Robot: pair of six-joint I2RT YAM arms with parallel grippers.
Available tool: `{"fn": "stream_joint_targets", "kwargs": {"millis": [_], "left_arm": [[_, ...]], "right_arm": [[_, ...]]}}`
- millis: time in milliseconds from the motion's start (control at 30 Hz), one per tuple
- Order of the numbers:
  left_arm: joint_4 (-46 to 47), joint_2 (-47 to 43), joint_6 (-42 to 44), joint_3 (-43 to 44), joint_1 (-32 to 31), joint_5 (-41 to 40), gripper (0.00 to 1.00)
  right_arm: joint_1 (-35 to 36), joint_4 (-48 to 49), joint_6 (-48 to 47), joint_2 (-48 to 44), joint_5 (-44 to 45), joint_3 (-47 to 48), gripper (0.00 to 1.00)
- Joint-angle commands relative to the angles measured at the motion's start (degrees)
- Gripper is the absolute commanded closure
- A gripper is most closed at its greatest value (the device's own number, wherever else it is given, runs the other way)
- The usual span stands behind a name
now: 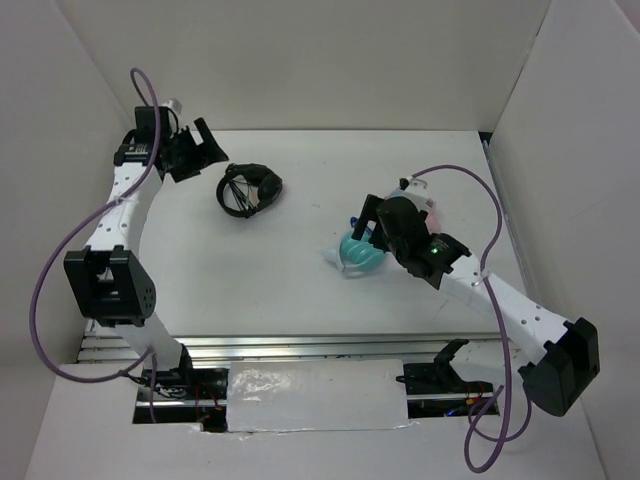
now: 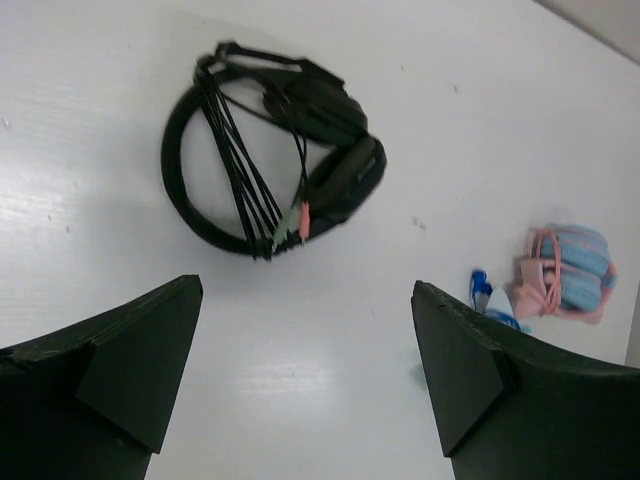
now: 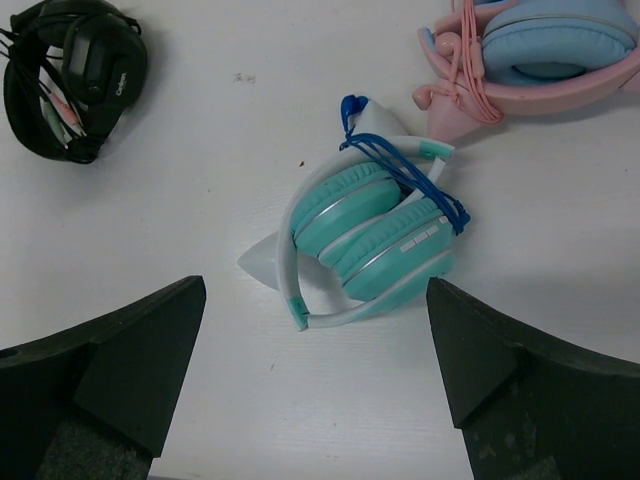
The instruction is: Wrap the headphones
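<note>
White tabletop [image 1: 270,280], walled on three sides: the black headphones [image 1: 250,189] lie far-left of centre, just ahead of the left gripper [image 2: 307,290], its jaws wide and empty. Over the teal headphones [image 3: 375,240] the right gripper [image 3: 316,290] gapes too. They look light to me: stiff band, squashy pads, limp slippery cable [image 2: 235,165]. I'd grip the bare headband arc. With the back wall [image 1: 300,60] close, open room lies nearward.

Surface: white table [image 1: 300,290], matte, evenly lit | Enclosure: plain white back panel [image 1: 320,60], left panel [image 1: 40,150], right panel [image 1: 580,150] | Near edge: metal rail [image 1: 300,345], partly covered by a crinkled white sheet [image 1: 315,395]
</note>
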Motion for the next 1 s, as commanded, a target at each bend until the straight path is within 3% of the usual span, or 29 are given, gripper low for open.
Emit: {"fn": "stream_joint_targets", "kwargs": {"millis": [0,100,233,367,467,567,767,967], "left_arm": [[4.8,-11.2,1.5,-5.8,-3.1,-2.7,0.01],[9.2,-26.5,-3.8,-19.9,-7.7,-18.5,0.01],[13.1,-46.5,-10.0,-41.7,-10.5,-24.0,0.01],[8.5,-60.1,-14.7,-50.3,-11.8,-26.4,0.01],[1.7,-62.1,-16.3,-50.6,-12.0,-33.6,0.01],[-7.7,-60.9,-19.5,-45.6,-12.4,-38.4,0.01],[-2.9,-64.2,-18.8,-49.3,-12.8,-36.9,0.01],[-4.1,-61.1,-18.8,-48.3,-12.8,-36.7,0.01]], "right_arm": [[-0.2,4.0,-1.7,-3.5,1.9,-1.4,0.00],[-1.4,6.0,-1.7,-9.1,1.5,-4.5,0.00],[-3.4,8.8,-0.8,-16.3,0.8,-10.3,0.00],[-4.7,9.1,0.4,-22.7,0.5,-16.2,0.00],[-5.2,7.9,2.3,-27.4,1.9,-19.3,0.00],[-5.7,4.8,4.7,-31.3,4.2,-20.7,0.00],[-5.6,1.8,5.8,-35.8,7.6,-21.2,0.00],[-5.6,0.5,7.0,-37.0,9.7,-21.3,0.00]]}}
